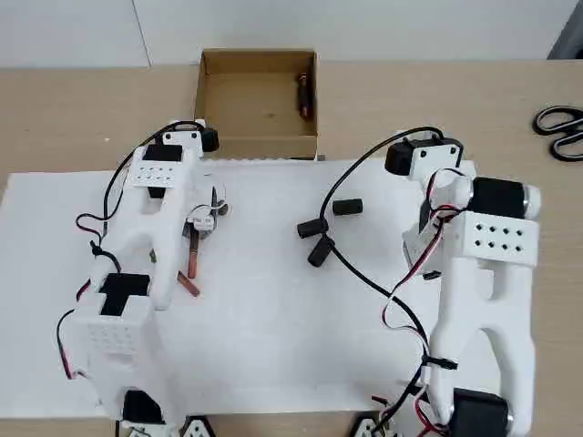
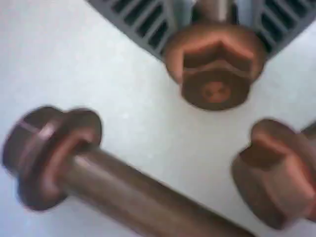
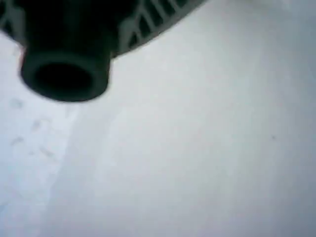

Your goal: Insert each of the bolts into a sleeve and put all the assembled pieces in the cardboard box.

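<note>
While L gripper (image 2: 213,10) clamps 1 bolt (image 2: 215,69) over white sheet (image 2: 123,98) w/ 2 loose bolts (image 2: 113,187), R gripper (image 3: 74,19) grips 1 sleeve (image 3: 64,74); 3 loose sleeves (image 1: 312,228) mid-sheet; 1 assembled pc (image 1: 303,91) in cardboard box (image 1: 246,100).

Likely a lab or workshop bench; wooden table (image 1: 91,109), white sheet (image 1: 273,346), scissors (image 1: 560,132) nearby.

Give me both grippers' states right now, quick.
Left gripper: closed, holding a bolt.
Right gripper: closed, holding a black sleeve.
</note>
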Robot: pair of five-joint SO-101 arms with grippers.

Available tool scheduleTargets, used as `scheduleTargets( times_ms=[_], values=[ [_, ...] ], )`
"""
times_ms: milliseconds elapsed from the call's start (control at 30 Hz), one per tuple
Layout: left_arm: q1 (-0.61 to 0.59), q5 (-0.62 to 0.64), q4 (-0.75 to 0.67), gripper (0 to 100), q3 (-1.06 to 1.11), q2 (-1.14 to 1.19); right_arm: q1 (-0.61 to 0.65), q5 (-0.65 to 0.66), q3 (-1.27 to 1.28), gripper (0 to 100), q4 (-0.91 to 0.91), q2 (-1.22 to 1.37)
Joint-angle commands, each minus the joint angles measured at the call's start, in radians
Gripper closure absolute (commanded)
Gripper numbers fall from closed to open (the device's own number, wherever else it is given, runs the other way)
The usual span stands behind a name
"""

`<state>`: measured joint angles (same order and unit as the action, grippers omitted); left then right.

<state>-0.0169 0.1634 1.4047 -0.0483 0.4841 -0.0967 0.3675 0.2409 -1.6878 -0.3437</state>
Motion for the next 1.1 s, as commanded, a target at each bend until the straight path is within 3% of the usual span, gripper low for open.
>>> scheduleTargets(
  times_ms=[0, 233, 467, 600, 867, 1067],
  values=[
    [-0.011, 0.006, 0.043, 99, -0.031, 0.034, -0.004, -0.008, -0.008, 99.1, 0.008, -0.038],
    [-0.015, 0.006, 0.238, 99, -0.226, -0.097, 0.042, -0.012, -0.011, 99.1, -0.016, -0.05],
    [-0.017, 0.002, 0.347, 99, -0.308, -0.35, 0.122, -0.006, -0.005, 99.2, -0.028, -0.298],
    [-0.017, -0.009, 0.347, 99, -0.259, -0.505, 0.17, -0.008, 0.012, 99.2, -0.03, -0.412],
    [-0.015, -0.176, 0.347, 99, -0.07, -0.864, 0.168, -0.014, 0.143, 99.6, -0.028, -0.599],
    [-0.011, -0.201, 0.264, 100, 0.223, -1.158, 0.171, -0.229, 0.276, 99.6, 0.068, -0.659]
  ],
)
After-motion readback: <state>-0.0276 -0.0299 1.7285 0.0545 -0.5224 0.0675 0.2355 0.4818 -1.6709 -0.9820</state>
